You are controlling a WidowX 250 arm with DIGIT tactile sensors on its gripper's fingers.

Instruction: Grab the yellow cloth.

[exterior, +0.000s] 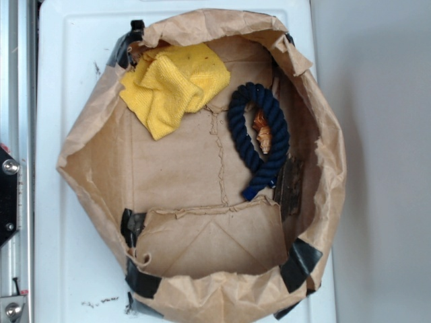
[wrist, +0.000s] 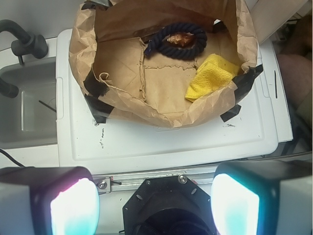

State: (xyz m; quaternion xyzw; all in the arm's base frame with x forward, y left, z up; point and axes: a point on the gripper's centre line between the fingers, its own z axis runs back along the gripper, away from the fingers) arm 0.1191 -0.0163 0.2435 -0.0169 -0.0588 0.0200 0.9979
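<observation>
Exterior view first: a brown paper bag [exterior: 202, 269] with its walls rolled down sits on a white desk [exterior: 54, 269], black tape [exterior: 300, 264] patching its corners. The yellow cloth [exterior: 174, 86] lies crumpled on the bag floor up around 11 o'clock, tucked against the bag wall. A navy rope [exterior: 250, 138] curls in a loop over at 2 o'clock, right next to the cloth, with a small orange-brown thing [exterior: 262, 131] inside the loop; can't tell what it is. No arm shows in this shot.

Wrist view: the bag [wrist: 171, 115] is farther up the frame, cloth [wrist: 211, 76] sitting at about 3 o'clock inside it, rope [wrist: 176, 40] at 12. The two fingers [wrist: 73, 208] glow at the bottom corners, spread wide with nothing between them, hanging above the desk [wrist: 161, 142] and clear of the bag. A sink [wrist: 24, 103] sits off at 9 o'clock.

No readable writing or labels anywhere that I can spot.
</observation>
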